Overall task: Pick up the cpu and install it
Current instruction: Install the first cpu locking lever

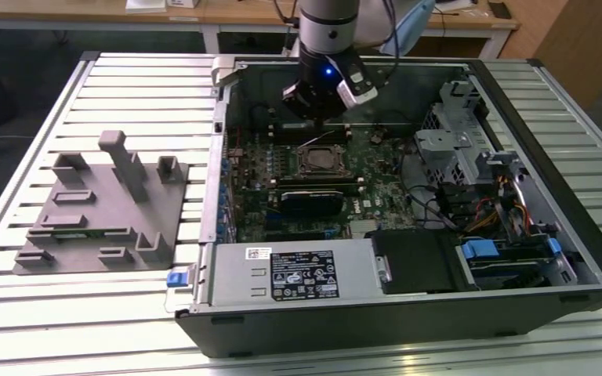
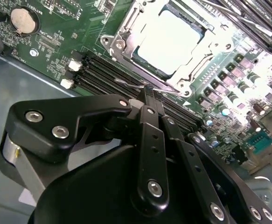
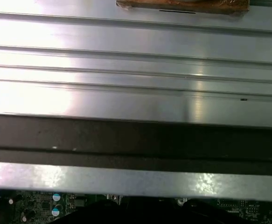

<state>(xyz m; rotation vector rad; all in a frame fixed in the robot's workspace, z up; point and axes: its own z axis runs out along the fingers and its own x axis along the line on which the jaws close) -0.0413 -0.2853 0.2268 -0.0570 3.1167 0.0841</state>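
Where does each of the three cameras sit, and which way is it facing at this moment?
Exterior view: off the arm, above the slatted table, looking down on the open computer case, the grey fixture and the arm's wrist.
Second wrist view: on the arm, looking past the gripper at the motherboard, where the cpu lies in the socket.
First wrist view: on the arm, facing table slats and the case's edge.
Shared: the motherboard and socket show in the exterior and second wrist views.
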